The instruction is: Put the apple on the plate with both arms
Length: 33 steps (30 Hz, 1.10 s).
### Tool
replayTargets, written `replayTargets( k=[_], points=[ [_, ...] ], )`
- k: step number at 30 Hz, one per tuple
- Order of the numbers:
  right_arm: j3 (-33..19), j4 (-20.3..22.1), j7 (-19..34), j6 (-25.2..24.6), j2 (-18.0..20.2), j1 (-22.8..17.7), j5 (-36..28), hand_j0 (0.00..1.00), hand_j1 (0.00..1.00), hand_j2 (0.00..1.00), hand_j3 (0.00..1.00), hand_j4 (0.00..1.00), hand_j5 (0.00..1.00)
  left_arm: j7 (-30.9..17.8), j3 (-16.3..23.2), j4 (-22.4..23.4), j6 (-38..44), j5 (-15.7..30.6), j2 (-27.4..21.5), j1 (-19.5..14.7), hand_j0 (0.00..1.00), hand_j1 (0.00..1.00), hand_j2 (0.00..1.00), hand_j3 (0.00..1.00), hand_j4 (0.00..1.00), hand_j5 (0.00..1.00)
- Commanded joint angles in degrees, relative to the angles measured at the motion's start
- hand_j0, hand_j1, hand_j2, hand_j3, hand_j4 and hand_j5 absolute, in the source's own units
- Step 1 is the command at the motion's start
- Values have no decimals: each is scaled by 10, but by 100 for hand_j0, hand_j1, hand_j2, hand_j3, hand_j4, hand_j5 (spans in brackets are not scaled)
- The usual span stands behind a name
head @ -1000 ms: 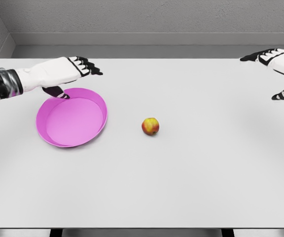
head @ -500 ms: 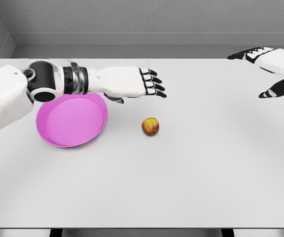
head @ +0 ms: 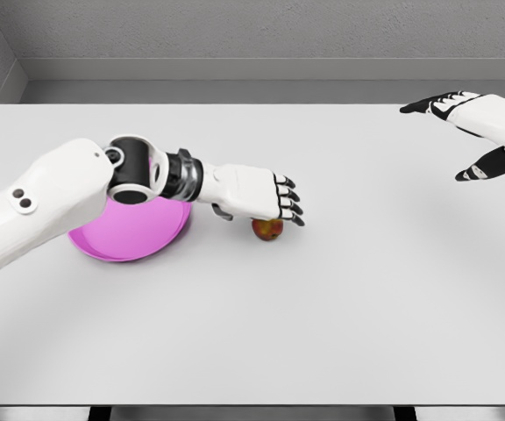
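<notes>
A red-yellow apple (head: 267, 230) lies on the white table, just right of a pink plate (head: 130, 237). My left hand (head: 266, 197) hovers directly over the apple, palm down, fingers extended and open, hiding the apple's top. The left forearm crosses above the plate and covers its upper part. My right hand (head: 463, 132) hangs open over the far right of the table, well away from the apple.
The white table (head: 323, 307) stretches across the view, its front edge at the bottom. A grey wall runs behind the back edge.
My left arm has swung from the plate's far rim rightward and down, ending over the apple. The right hand drifted slightly left and lower.
</notes>
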<state>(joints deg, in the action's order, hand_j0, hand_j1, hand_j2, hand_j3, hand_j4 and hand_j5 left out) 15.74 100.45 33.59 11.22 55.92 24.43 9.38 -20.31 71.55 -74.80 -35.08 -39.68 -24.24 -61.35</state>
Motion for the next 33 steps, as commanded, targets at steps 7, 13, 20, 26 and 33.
replayTargets(
  k=[7, 13, 20, 26, 33],
  points=[
    [0, 0, -1, -1, 5, -1, -2, 100, 100, 100, 100, 100, 100, -2, 15, -30, 1, -1, -5, 0, 100, 100, 100, 100, 100, 100],
    [0, 0, 0, -1, 5, 0, -2, 100, 100, 100, 100, 100, 100, -18, 37, -28, 1, -2, 2, -5, 100, 100, 100, 100, 100, 100],
    [0, 0, 0, -1, 2, 0, -2, 100, 100, 100, 100, 100, 100, -48, 37, -20, 1, -3, 9, -10, 100, 100, 100, 100, 100, 100],
    [1, 0, 0, -1, 2, 0, -2, 100, 100, 100, 100, 100, 100, -49, 31, -18, 1, -4, 11, -16, 100, 100, 100, 100, 100, 100],
    [1, 0, 0, -1, 4, 0, -2, 100, 100, 100, 100, 100, 100, -49, 32, -9, 1, -3, 26, -17, 86, 86, 86, 86, 86, 86]
  ],
)
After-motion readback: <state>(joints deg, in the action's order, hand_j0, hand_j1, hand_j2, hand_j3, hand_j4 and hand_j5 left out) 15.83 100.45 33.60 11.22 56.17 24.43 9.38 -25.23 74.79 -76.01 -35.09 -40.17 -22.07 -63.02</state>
